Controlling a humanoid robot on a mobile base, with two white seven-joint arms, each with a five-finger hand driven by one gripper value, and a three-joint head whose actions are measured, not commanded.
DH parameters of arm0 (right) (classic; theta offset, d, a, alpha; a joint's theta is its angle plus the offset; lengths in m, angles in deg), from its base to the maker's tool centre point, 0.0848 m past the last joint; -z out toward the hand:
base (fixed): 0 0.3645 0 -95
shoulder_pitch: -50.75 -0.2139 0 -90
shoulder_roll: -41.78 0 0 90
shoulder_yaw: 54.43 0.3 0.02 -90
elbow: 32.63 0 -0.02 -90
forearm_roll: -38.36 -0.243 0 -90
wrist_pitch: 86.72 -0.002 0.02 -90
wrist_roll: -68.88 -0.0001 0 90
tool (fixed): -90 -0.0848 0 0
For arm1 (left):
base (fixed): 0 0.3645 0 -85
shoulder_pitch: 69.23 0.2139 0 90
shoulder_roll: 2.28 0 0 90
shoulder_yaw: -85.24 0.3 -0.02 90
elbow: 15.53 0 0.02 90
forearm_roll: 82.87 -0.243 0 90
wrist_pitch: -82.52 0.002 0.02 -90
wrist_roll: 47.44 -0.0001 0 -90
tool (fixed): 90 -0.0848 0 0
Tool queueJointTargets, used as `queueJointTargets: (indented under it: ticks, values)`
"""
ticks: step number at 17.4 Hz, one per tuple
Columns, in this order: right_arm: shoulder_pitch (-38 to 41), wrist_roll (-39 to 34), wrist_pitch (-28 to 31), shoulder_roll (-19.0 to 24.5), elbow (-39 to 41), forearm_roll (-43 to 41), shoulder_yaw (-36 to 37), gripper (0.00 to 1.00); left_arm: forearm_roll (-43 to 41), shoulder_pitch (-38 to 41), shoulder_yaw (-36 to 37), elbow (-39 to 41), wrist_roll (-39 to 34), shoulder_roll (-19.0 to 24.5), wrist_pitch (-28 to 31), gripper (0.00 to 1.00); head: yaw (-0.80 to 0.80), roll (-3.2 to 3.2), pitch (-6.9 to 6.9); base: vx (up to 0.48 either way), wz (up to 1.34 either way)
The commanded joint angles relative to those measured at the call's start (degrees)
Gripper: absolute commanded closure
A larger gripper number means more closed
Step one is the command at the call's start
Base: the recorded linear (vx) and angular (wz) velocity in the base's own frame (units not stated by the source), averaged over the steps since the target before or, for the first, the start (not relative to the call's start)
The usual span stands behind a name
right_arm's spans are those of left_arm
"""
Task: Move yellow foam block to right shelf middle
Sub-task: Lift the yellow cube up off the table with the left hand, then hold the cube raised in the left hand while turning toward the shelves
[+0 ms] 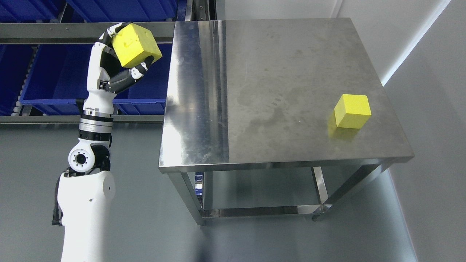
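Although the task names a shelf on the right, the left hand [122, 58] is carrying a yellow foam block [135, 45] up beside the racking on the picture's left, clear of the left edge of the counter [276, 72]. The fingers [127, 78] are wrapped under and behind the block, with one fingertip over its top corner, so it sits tilted in a firm-looking grasp, held in the air in front of a shelf rail [72, 32] and above a blue bin [62, 78]. The pick-up therefore looks done, and the carry seems well under way; what remains, as I judge it, is reaching the block into the middle level of the rack, setting it down and letting go. Whether this rack is the one meant by the task cannot be settled from this view. A second yellow block [352, 111] rests on the counter near its right edge, toward the front corner, well apart from the hand and untouched. The right arm does not show at all.
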Motion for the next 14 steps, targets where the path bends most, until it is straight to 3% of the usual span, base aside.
queueJointTargets:
  ticks: [1, 7, 14]
  values:
    - [-0.2, 0.0, 0.0, -1.0, 1.0, 0.0, 0.0, 0.00, 1.1, 2.4, -4.8, 2.7, -0.7, -1.3, -1.4, 0.51, 0.00, 0.00, 0.00, -0.012, -0.02]
    - [-0.2, 0.0, 0.0, -1.0, 1.0, -0.1, 0.0, 0.00, 1.1, 3.4, -6.5, 4.6, -0.7, -1.3, -1.2, 0.52, 0.00, 0.00, 0.00, -0.034, 0.20]
    - [-0.2, 0.0, 0.0, -1.0, 1.0, 0.0, 0.0, 0.00, 1.1, 4.0, -7.8, 4.6, -0.7, -1.3, -1.0, 0.52, 0.00, 0.00, 0.00, 0.028, 0.64]
